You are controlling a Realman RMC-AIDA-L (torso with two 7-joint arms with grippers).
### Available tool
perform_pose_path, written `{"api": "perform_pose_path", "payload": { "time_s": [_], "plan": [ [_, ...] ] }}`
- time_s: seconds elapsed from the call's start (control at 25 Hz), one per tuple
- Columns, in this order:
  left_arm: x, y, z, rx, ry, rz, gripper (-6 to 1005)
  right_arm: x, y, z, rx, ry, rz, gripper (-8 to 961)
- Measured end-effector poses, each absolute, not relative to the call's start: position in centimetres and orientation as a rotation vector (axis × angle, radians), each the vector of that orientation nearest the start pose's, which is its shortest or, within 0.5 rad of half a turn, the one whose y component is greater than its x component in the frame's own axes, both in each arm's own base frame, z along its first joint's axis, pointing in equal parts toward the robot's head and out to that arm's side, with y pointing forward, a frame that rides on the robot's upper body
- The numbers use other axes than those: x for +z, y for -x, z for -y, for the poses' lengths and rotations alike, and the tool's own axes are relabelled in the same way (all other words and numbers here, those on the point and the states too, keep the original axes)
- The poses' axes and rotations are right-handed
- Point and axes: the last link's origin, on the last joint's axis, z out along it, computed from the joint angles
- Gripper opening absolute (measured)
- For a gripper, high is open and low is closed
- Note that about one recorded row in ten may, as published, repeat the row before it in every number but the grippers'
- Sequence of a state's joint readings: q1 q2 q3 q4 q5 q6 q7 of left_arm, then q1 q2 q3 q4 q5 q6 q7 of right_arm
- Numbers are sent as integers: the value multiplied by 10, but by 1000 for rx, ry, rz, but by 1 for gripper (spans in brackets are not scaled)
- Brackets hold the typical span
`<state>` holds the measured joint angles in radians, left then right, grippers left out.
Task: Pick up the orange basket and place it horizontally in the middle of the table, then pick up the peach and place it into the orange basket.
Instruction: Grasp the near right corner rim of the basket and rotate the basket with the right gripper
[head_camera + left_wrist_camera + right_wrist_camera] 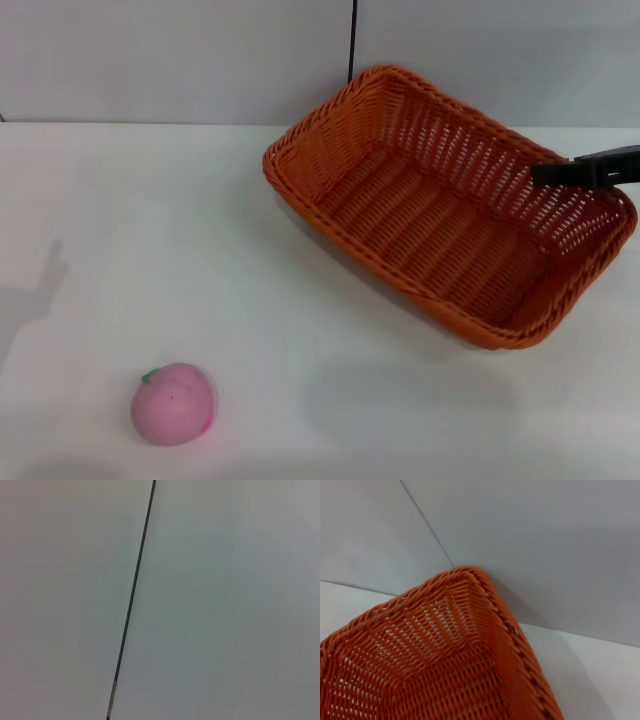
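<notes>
The orange basket (450, 205) sits at the back right of the white table (150, 250), turned diagonally, open side up and with nothing in it. In the right wrist view, one corner of the basket (445, 655) fills the lower part, close to the grey wall. My right gripper (552, 173) shows as a dark bar coming in from the right edge, at the basket's far right rim. The pink peach (172, 402) lies on the table at the front left, far from the basket. My left gripper is out of view.
A grey wall (180, 60) with a dark vertical seam (352, 40) stands right behind the basket. The left wrist view holds only that wall (225, 600) and seam (132, 595). An arm's shadow falls on the table's left edge.
</notes>
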<state>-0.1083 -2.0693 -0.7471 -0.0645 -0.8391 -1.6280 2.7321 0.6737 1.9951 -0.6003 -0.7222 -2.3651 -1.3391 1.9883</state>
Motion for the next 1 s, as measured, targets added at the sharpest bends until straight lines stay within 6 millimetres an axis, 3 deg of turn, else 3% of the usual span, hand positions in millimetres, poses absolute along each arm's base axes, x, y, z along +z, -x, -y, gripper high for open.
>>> {"api": "perform_pose_path", "payload": {
  "time_s": [0.32, 1.0],
  "plan": [
    [19, 375, -193, -905, 1461, 590, 859, 48, -282, -391, 272, 2446, -1138, 186],
    [20, 381, -183, -872, 1457, 597, 859, 80, -243, -371, 203, 2756, -522, 164]
  ]
}}
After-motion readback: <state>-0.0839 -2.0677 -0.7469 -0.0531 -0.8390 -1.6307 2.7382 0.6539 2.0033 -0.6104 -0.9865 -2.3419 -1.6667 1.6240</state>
